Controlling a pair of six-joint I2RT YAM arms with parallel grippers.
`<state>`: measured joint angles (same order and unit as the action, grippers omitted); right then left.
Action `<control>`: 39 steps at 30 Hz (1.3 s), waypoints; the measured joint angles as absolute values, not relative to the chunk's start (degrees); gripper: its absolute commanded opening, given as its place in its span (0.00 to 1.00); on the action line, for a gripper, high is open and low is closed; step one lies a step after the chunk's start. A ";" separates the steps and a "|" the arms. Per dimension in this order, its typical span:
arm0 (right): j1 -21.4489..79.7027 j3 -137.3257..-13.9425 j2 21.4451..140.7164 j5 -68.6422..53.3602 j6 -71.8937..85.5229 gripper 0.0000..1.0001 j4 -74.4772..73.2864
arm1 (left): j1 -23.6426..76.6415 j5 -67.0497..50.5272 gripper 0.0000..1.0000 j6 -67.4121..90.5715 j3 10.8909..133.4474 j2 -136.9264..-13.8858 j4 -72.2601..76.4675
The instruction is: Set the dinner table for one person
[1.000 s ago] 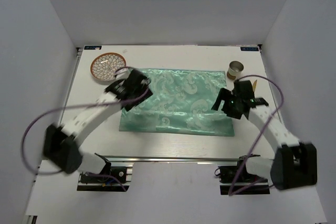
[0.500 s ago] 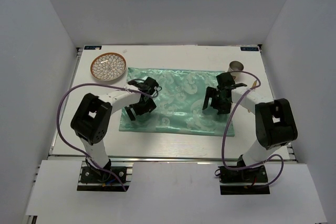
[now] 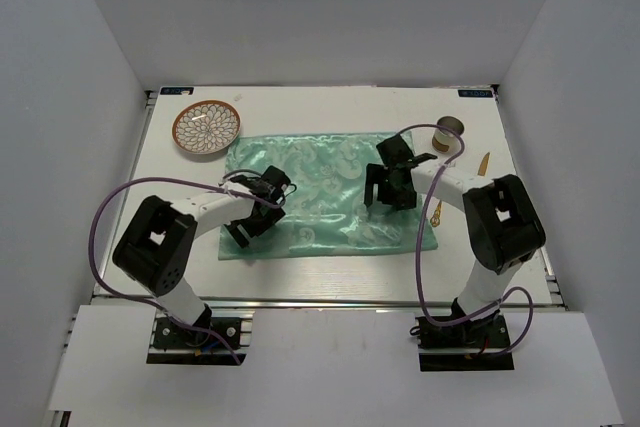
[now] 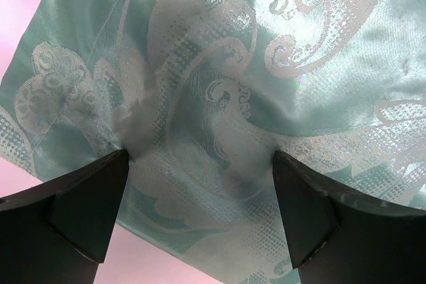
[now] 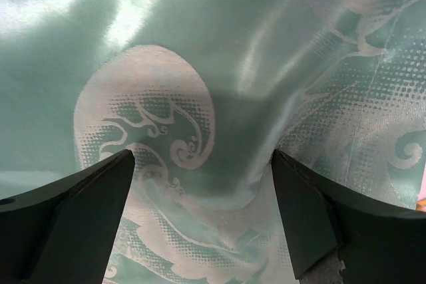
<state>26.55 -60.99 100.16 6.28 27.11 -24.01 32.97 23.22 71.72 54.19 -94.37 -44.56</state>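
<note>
The white dinner table point(image 3: 330, 107) carries a shiny mint-green patterned cloth point(image 3: 325, 192) at its middle. My left gripper point(image 3: 258, 209) is open, its fingers point(image 4: 86, 204) pressed down on the cloth point(image 4: 219, 64) near its left edge. My right gripper point(image 3: 390, 182) is open, its fingers point(image 5: 306, 211) pressed on the cloth point(image 5: 200, 64) at its right part. A patterned brown-rimmed plate point(image 3: 206, 127) sits at the back left. A metal cup point(image 3: 450, 133) stands at the back right. A gold utensil point(image 3: 484, 161) lies at the right, another point(image 3: 436, 213) shows beside the cloth's right edge.
White walls close in the table on three sides. The aluminium rail point(image 3: 330, 299) runs along the near edge, with both arm bases below it. The arms' purple cables loop over the table's left and right parts.
Both grippers have moved down onto the cloth, the right one also toward the left. The cloth has slid left, uncovering a utensil at its right edge.
</note>
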 measured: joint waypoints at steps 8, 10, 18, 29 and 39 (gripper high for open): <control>30.74 -62.92 101.93 9.32 29.67 0.89 -23.64 | 31.97 26.76 0.98 72.36 54.26 -93.65 -48.88; 31.11 -60.47 100.25 9.89 30.48 0.89 -21.78 | 31.16 27.55 0.98 71.35 55.00 -94.13 -50.30; 30.92 -53.12 94.45 10.79 32.88 0.89 -17.91 | 28.64 28.69 0.98 66.72 56.21 -94.67 -51.59; 28.75 -52.88 94.11 10.24 34.20 0.89 -17.78 | 28.34 27.35 0.98 64.47 54.37 -93.32 -49.06; 26.24 -50.76 92.33 9.43 34.39 0.89 -16.71 | 28.34 27.16 0.98 62.76 54.92 -90.19 -49.74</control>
<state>26.24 -50.76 92.33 9.43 34.39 -16.71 28.34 27.16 62.76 54.92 -90.19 -49.74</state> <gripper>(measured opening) 0.889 0.981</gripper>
